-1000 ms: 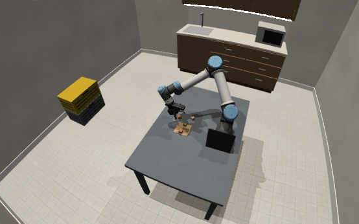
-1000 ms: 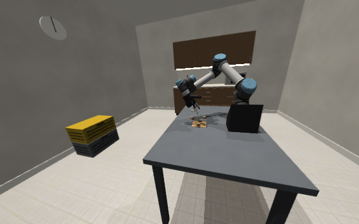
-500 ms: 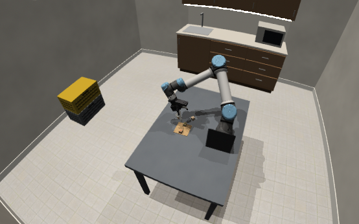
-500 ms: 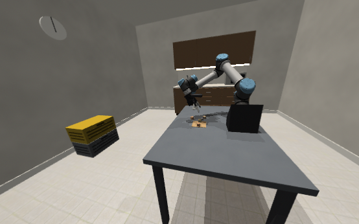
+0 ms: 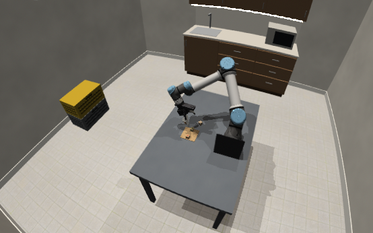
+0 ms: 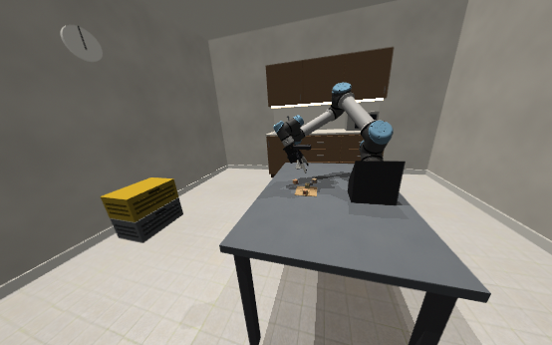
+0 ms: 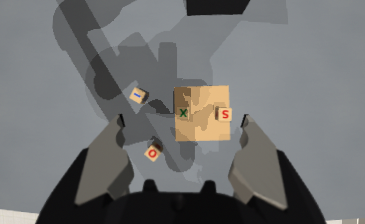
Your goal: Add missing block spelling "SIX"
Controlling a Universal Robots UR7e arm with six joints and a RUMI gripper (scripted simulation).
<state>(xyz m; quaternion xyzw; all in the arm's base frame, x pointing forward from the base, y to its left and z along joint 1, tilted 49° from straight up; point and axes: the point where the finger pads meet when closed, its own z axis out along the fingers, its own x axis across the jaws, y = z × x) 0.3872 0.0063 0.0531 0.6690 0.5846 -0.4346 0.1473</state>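
On the square tan mat (image 7: 203, 131) stand only 2 wooden letter blocks, X (image 7: 183, 113) and S (image 7: 225, 114); the needed blue-lettered I block (image 7: 138, 95) and the spare O block (image 7: 153, 152) lie off it, while the two-jaw gripper (image 7: 182, 122) hovers wide open, holding nothing

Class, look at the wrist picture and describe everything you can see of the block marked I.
The I block is a small, light wood-coloured cube with a blue letter I on its top face. It is turned askew and rests on the grey table, off the tan mat, apart from the other blocks. The open gripper holds nothing.
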